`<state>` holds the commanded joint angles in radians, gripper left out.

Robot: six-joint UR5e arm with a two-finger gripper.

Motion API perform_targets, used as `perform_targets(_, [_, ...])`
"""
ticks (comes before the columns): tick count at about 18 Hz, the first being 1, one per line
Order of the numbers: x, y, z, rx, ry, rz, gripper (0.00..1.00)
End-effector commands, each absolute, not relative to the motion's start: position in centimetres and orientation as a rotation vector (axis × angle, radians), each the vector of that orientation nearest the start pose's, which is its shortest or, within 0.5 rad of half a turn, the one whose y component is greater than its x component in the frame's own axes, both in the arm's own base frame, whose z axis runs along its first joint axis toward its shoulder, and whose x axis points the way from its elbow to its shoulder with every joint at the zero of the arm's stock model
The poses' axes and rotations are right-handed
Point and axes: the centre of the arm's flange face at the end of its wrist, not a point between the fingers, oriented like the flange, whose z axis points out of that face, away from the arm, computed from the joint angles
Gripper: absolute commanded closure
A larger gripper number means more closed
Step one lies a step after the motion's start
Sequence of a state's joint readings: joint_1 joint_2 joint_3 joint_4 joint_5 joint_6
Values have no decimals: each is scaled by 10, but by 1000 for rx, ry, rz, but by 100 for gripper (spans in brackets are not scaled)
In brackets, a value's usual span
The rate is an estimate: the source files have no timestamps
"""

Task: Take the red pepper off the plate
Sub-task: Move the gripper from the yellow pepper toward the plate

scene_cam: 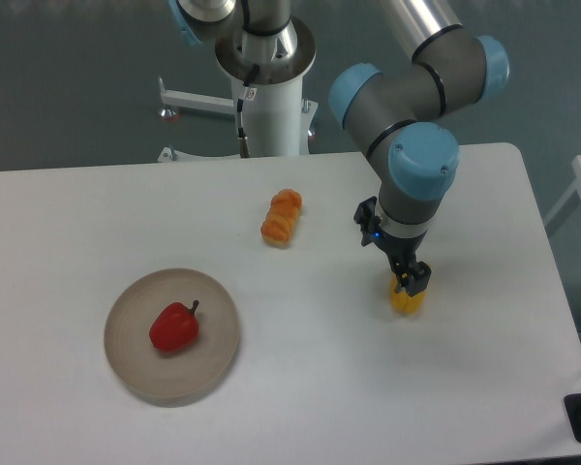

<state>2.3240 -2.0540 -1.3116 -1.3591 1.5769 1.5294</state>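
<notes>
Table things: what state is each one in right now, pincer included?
red pepper: lying on the plate, untouched.
plate: flat on the table, holding only the pepper.
orange pepper: lying loose on the table.
yellow pepper: on the table, directly under the pincer.
pincer: raised above the yellow pepper; grip unclear.

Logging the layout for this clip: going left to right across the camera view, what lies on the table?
plate with the red pepper on it → orange pepper → gripper above the yellow pepper
</notes>
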Motion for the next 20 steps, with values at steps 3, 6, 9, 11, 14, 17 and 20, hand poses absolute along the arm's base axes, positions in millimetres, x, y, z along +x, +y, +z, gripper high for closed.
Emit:
perform_targets(3, [-367, 586, 351, -2915, 1192, -16, 0])
perform_targets(6, [-365, 586, 353, -2918, 1170, -14, 0])
perform_targets(9, [-357, 589, 348, -2917, 1185, -29, 0])
perform_targets(11, [-345, 592, 344, -2927, 1158, -46, 0])
perform_targets(14, [-290, 632, 342, -2955, 962, -44, 0])
perform_targets(17, [-240, 665, 327, -2935, 912, 4, 0])
perform_targets(20, [-194, 689, 308, -2931, 906, 8, 0])
